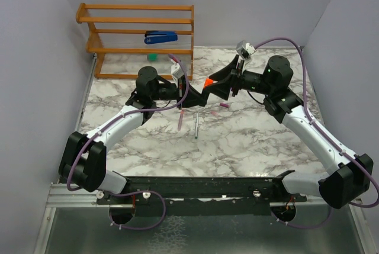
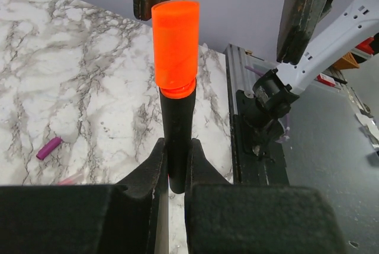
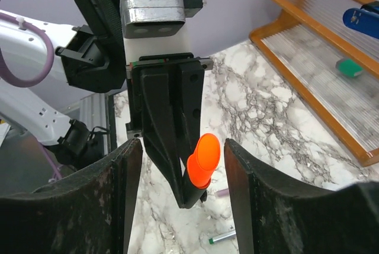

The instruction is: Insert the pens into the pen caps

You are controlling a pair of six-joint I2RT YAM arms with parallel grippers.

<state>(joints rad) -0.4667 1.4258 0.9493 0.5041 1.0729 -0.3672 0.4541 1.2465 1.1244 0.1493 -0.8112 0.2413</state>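
Note:
My left gripper (image 2: 176, 148) is shut on the black marker body (image 2: 176, 118) and holds it up above the table. The chunky orange cap (image 2: 175, 44) sits on the marker's tip. My right gripper (image 3: 182, 147) stands open, one finger on each side of the orange cap (image 3: 204, 159), and neither finger touches it. In the top view both grippers meet over the table's middle around the orange cap (image 1: 208, 82). The pink pen (image 1: 180, 121) and the grey pen (image 1: 196, 127) lie on the marble. The purple cap (image 1: 224, 105) lies to their right.
A wooden rack (image 1: 139, 29) stands at the back left with a blue stapler-like object (image 1: 160, 37) and a small green object (image 1: 153, 57) on it. Purple walls close in both sides.

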